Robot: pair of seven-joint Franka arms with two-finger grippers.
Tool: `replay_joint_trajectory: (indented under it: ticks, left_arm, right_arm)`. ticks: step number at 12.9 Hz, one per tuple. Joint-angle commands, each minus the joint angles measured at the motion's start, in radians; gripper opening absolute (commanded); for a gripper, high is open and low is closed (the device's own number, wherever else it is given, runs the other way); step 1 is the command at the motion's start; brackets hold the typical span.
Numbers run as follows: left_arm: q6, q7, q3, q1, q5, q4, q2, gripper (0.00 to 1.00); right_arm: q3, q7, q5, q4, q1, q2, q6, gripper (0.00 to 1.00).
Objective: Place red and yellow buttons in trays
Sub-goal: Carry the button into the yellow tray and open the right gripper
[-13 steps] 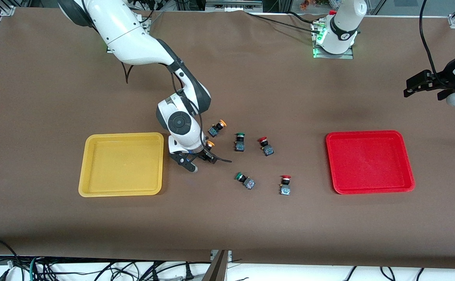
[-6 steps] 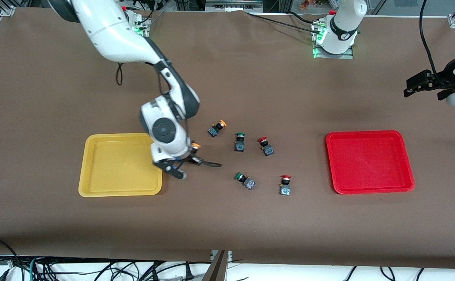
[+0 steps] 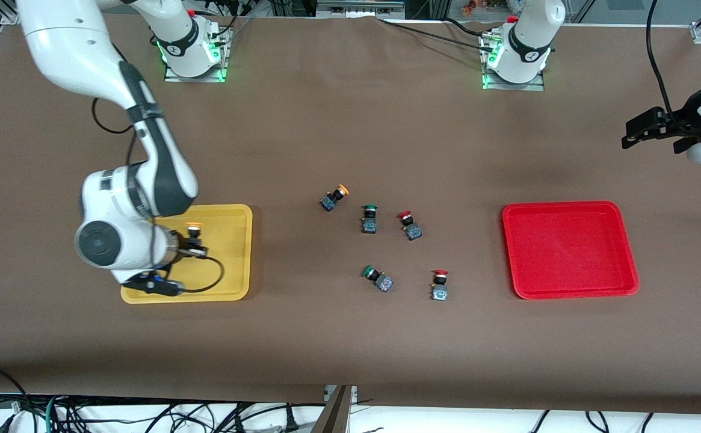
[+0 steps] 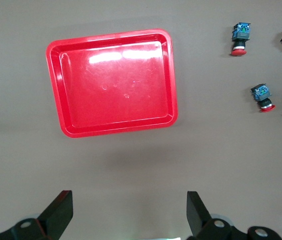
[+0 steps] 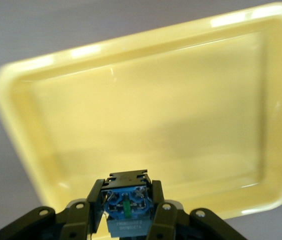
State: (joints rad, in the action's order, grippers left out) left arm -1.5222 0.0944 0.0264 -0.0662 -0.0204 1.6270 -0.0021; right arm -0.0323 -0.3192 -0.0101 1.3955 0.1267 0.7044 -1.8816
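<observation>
My right gripper (image 3: 192, 245) is shut on a yellow button (image 3: 194, 228) and holds it over the yellow tray (image 3: 233, 240); the right wrist view shows its blue base (image 5: 126, 205) between the fingers, above the tray (image 5: 146, 120). A second yellow button (image 3: 333, 198) lies mid-table, with two red buttons (image 3: 409, 225) (image 3: 440, 284) toward the red tray (image 3: 570, 249). My left gripper (image 3: 648, 129) is open and waits in the air by the left arm's end of the table. Its wrist view shows the red tray (image 4: 113, 82) and two red buttons (image 4: 240, 38) (image 4: 262, 96).
Two green-capped switches (image 3: 369, 218) (image 3: 377, 278) lie among the buttons mid-table. A black cable (image 3: 206, 282) loops from the right gripper over the yellow tray. Brown table cloth lies between the trays and the front edge.
My right arm has carried the yellow button from beside the other buttons toward the right arm's end of the table, now over the yellow tray. The left arm has not moved.
</observation>
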Motion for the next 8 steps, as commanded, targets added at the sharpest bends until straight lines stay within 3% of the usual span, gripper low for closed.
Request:
replay_joint_trajectory:
  ticks: [1,6,8]
  left_arm:
    - [0.019,0.001,0.000,-0.006,-0.030,-0.019,0.007,1.00]
    - [0.019,0.001,0.000,-0.004,-0.030,-0.019,0.007,1.00]
    - [0.019,0.001,0.000,-0.004,-0.030,-0.019,0.007,1.00]
  right_arm:
    - [-0.008,0.101,-0.011,0.052,-0.085,0.012,-0.025,0.00]
    - [-0.008,0.124,-0.011,0.186,-0.122,0.023,-0.206,0.00]
    - [-0.008,0.124,-0.011,0.189,-0.122,0.023,-0.208,0.00]
